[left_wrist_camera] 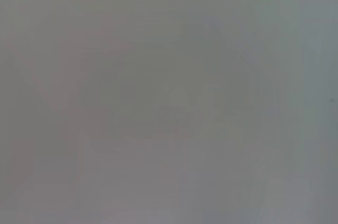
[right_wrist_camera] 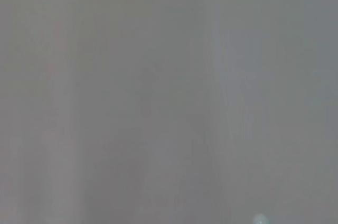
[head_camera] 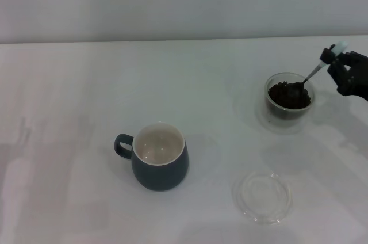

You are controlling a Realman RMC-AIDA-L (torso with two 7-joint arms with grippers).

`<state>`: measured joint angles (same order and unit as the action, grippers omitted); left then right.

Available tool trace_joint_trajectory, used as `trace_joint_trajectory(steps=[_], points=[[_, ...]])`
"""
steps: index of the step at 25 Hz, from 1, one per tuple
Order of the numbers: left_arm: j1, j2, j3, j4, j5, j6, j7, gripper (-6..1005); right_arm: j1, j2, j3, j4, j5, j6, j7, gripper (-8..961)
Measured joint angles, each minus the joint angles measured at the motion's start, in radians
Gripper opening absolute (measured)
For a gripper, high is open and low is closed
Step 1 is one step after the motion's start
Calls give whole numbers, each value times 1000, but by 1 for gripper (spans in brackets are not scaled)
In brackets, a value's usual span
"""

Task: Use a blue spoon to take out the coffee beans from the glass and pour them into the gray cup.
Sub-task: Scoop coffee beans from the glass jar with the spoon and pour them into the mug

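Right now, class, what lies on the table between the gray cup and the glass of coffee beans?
In the head view, nothing: only bare table separates the gray cup from the glass. The clear saucer sits nearer, off that line.

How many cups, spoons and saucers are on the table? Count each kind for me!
Cups: 2, the dark blue-gray ceramic mug and the small clear glass cup holding dark coffee beans
Spoons: 1, the metal teaspoon with pale blue handle
Saucers: 1, the flat clear glass saucer
Total: 4

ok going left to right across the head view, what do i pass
dark blue-gray ceramic mug → flat clear glass saucer → clear glass cup of dark coffee beans → right pincer holding the pale-blue-handled metal spoon
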<state>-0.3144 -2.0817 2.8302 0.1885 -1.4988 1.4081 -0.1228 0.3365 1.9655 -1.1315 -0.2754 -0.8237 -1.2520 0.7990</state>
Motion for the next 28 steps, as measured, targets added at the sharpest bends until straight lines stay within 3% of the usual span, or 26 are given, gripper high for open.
trace_joint_trajectory(steps=[14, 20, 28], points=[[-10, 2, 0, 0, 0, 0, 0, 873, -10, 4, 15, 5, -11, 31, 231, 141], [-11, 2, 0, -1, 0, 0, 0, 873, -10, -14, 6, 4, -12, 36, 371, 141], [-12, 0, 0, -15, 0, -1, 0, 872, -5, -2, 7, -7, -12, 74, 448, 141]])
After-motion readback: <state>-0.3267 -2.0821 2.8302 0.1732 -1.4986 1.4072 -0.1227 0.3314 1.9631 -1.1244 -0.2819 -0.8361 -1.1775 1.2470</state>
